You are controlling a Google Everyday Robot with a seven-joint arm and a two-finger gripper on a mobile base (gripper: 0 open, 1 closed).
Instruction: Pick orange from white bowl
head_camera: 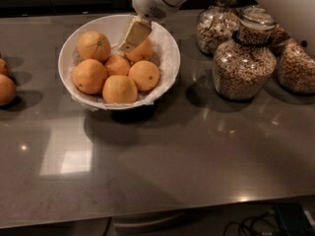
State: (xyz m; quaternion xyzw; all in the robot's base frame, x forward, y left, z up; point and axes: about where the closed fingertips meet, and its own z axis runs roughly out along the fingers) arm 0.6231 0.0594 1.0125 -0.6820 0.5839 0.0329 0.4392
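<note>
The white bowl [170, 68] stands at the back left of the counter, lined with crumpled white paper and holding several oranges. The orange [144, 52], deep orange with plain skin, lies at the bowl's back right. My gripper [132, 38] reaches down from the top of the view into the back of the bowl. It rests right against the left side of that orange and partly hides it. A smaller orange with a green stem dot [144, 75] and a paler one [119, 89] lie in front.
Three glass jars of nuts or grains stand at the back right, the nearest [243, 58] close to the bowl. Two loose oranges [7, 89] lie at the left edge. The grey counter [162, 161] stretches toward the front edge.
</note>
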